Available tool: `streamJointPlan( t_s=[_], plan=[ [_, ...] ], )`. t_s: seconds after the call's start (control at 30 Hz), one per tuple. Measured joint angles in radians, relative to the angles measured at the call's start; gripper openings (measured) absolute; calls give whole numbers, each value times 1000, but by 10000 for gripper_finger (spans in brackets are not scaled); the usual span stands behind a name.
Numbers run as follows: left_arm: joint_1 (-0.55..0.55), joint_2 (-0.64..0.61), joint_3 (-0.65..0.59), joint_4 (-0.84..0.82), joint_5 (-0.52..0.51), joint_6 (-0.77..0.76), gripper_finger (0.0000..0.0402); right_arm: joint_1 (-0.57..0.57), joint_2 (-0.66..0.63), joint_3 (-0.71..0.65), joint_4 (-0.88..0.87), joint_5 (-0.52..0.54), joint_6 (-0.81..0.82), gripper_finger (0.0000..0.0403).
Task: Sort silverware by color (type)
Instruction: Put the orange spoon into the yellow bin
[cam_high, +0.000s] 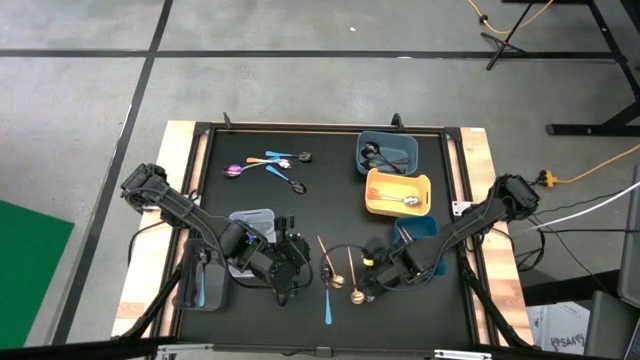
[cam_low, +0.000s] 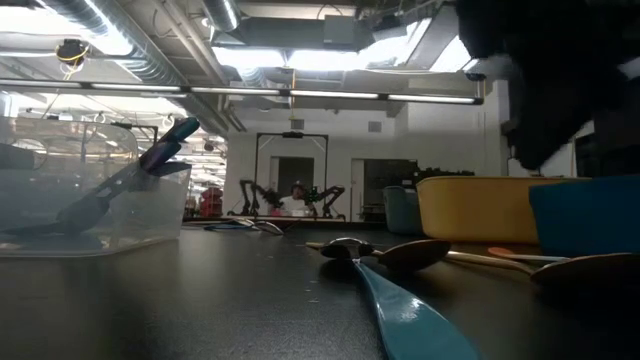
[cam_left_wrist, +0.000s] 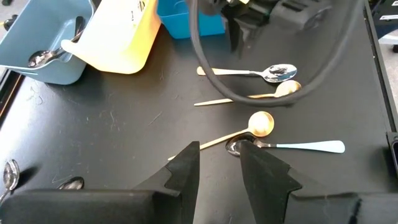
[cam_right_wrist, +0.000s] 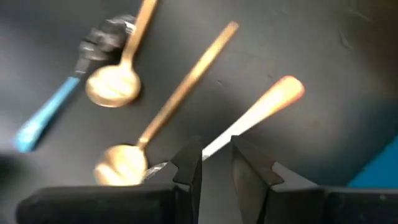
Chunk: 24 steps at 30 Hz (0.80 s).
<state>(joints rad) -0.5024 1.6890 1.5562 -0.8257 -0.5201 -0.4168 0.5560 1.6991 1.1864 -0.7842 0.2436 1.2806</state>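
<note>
Right gripper fingers narrowly parted, empty, over silver-bowled spoon — thin, stiff, slippery; grip mid-handle. Left gripper parted, empty.

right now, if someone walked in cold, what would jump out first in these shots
Probably the two dark arms bent low over the near edge of the black table, the left gripper and right gripper both open above a loose cluster of spoons, gold, silver and one blue-handled. Next, the bright yellow tray on the right, holding a single spoon beside a grey-blue tray of dark ones.
</note>
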Motion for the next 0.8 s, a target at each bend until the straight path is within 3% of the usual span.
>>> streamJointPlan(
  t_s=[0.47,0.8],
  plan=[
    [0,0,0,5,0,0,110,0,188,127,-73,-72,-47,72],
    [0,0,0,5,0,0,110,0,203,136,-100,-53,-43,72]
  ],
)
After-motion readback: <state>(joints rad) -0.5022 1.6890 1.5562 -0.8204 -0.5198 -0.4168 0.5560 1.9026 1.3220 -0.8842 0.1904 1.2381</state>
